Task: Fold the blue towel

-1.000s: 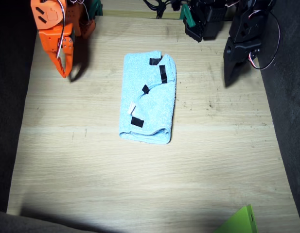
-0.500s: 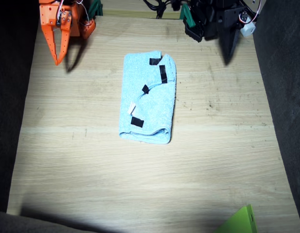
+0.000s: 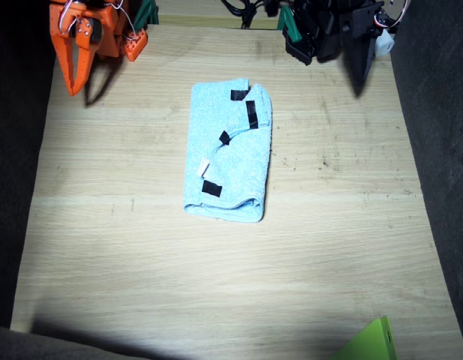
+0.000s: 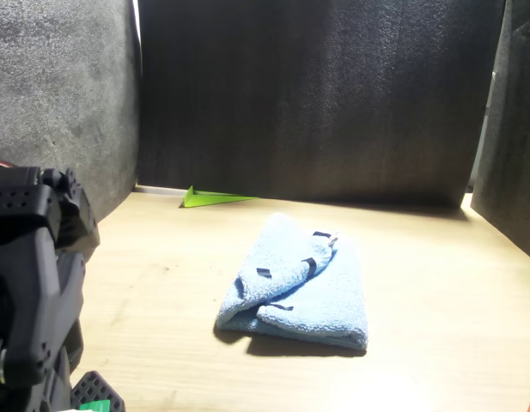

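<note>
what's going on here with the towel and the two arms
Nothing is being handled right now. The blue towel lies folded in the middle of the table, with nothing touching it. The right gripper and left gripper both hang at the table's far edge, well clear of the towel and holding nothing.

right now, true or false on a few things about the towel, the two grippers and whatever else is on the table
1. The blue towel lies folded near the middle of the table. True.
2. The right gripper is gripping the towel. False: it hangs near the table's far edge, apart from the towel.
3. The left gripper is well clear of the towel. True.
4. Black tape strips show on the towel's top side. True.
5. A red object sits at the table's near edge. False: the green object there is bright green.
</note>
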`<state>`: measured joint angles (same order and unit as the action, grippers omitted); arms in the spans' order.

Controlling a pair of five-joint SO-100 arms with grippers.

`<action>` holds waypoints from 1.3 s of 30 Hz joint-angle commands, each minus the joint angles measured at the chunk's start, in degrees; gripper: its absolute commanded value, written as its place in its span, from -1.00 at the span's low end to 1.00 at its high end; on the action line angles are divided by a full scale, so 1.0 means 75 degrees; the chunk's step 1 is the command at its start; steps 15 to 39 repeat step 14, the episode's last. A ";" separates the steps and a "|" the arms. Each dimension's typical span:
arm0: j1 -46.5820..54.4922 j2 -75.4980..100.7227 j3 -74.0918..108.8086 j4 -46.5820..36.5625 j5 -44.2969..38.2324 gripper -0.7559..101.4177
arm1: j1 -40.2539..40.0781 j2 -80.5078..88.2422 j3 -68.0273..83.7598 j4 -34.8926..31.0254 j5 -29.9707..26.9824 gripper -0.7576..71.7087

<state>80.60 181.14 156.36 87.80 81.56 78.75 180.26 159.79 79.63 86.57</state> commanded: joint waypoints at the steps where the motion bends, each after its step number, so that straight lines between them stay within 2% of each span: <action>1: 0.0141 0.0094 -0.0023 0.0059 0.0141 -0.99 | 0.0094 0.0012 -0.0258 0.0141 0.0176 -0.98; 39: 0.0105 0.0094 -0.0023 0.0059 0.0188 -0.99 | 0.0117 0.0012 -0.0258 0.0141 0.0141 -0.98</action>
